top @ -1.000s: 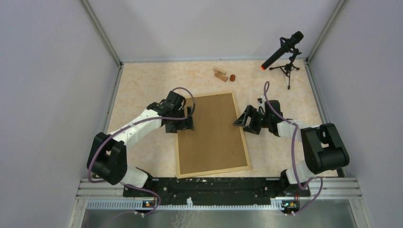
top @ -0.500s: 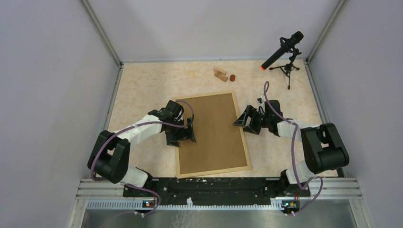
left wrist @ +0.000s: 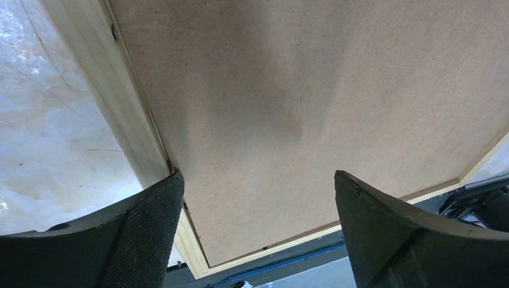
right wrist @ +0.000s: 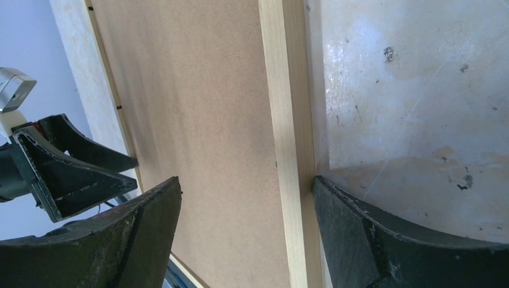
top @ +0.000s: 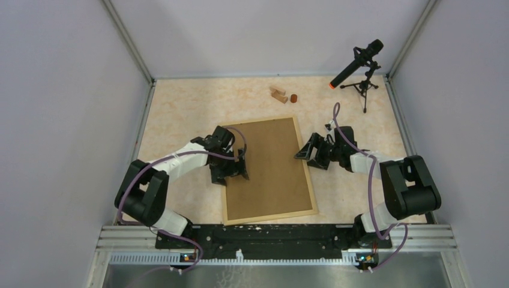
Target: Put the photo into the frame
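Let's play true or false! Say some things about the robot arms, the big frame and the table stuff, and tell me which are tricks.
1. The frame lies with its brown back up. True.
2. The left gripper squeezes the frame. False: its jaws are open over the left rail.
3. The microphone stands at the table's far right corner. True.
4. The wooden blocks sit on the frame. False: they lie on the table beyond it.
5. The right gripper is shut. False: it is open at the right rail.
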